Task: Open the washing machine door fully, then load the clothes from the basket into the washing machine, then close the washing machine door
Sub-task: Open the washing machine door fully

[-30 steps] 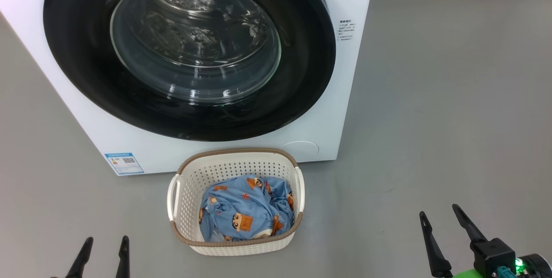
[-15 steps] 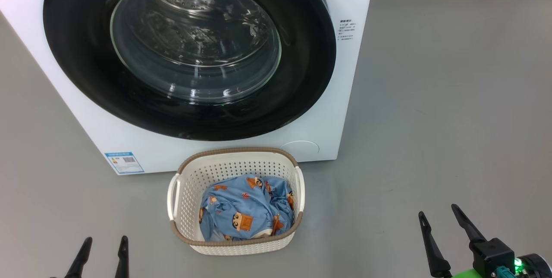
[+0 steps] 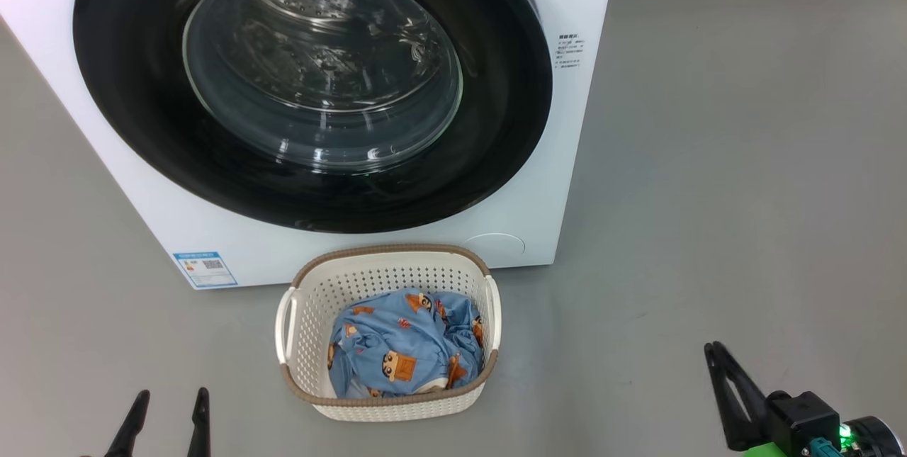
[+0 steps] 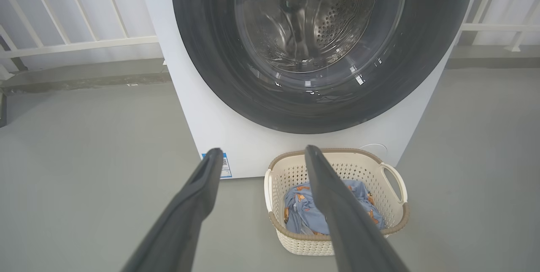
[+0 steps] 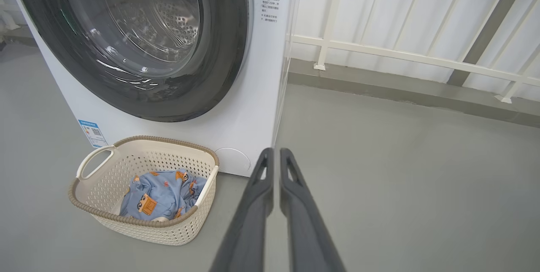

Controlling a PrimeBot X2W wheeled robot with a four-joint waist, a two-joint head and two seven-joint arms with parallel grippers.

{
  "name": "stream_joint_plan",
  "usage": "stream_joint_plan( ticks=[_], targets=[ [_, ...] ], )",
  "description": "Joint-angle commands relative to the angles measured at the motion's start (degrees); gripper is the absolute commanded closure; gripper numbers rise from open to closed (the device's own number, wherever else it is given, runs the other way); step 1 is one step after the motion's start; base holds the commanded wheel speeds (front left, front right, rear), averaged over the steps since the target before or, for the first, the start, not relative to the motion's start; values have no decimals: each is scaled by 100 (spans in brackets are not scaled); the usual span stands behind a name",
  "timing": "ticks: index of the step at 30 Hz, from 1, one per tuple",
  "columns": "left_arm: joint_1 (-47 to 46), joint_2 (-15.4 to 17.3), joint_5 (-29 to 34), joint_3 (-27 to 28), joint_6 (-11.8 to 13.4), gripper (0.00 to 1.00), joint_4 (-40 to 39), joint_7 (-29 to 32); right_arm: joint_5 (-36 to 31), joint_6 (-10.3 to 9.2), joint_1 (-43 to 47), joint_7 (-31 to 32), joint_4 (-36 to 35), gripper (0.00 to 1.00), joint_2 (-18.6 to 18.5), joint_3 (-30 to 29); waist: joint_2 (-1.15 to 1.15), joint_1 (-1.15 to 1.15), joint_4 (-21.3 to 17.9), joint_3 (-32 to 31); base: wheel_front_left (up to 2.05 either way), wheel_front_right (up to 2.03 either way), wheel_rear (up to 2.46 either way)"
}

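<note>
Left of the basket (image 3: 386,251) and nearer the robot, the left gripper (image 3: 173,400) is as it was a second ago: fingers spread wide, tips pointing towards the washing machine (image 3: 163,223), holding nothing. Behind the basket the washing machine door (image 3: 142,88) is likewise unchanged, its black rim flush against the white front, so it looks closed; the first step of the task seems not yet begun. In the basket the clothes (image 3: 404,347) lie in a crumpled blue heap, untouched. The change is to the right of the basket: the right gripper (image 3: 723,372), whose two fingers stood well apart a second ago, now has them drawn together with only a sliver of gap and nothing between them. Closing on air probably means this hand is being made into a slim hook or prod for the door's edge rather than a clamp. Both arms sit low and close to the robot, well apart from the basket on either side, fingers aimed forward at the machine; the right one leans a little towards the basket
</note>
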Motion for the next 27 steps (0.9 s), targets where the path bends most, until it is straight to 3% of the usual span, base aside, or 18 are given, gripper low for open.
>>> stream_joint_plan(
  ticks=[1, 6, 15, 21, 27],
  targets=[
    [-130, 51, -26, 222, -9, 0, -165, -78, 49, 10, -153, -70, -119, 100, -58, 171, 0, 0, -6, -8, 0, 0, 0],
    [-114, 36, -27, 235, -9, 0, -174, -78, 311, 10, -154, -70, -146, 100, -58, 234, 0, 0, -24, -11, 0, 0, 0],
    [-68, 1, -46, 219, -9, 0, -157, -78, 2139, 10, -191, -70, -173, 100, -58, -77, 0, 0, -41, 2, 0, 0, 0],
    [-71, -8, -53, 170, -9, 0, -158, -78, 4602, 10, -321, -70, 205, 100, -58, -386, 0, 0, -18, 6, 0, 0, 0],
    [-61, -15, -89, 167, -9, 0, -169, -78, 7136, 10, -467, -70, 673, 100, -58, -297, 0, 0, 36, 28, 0, 0, 0]
  ],
)
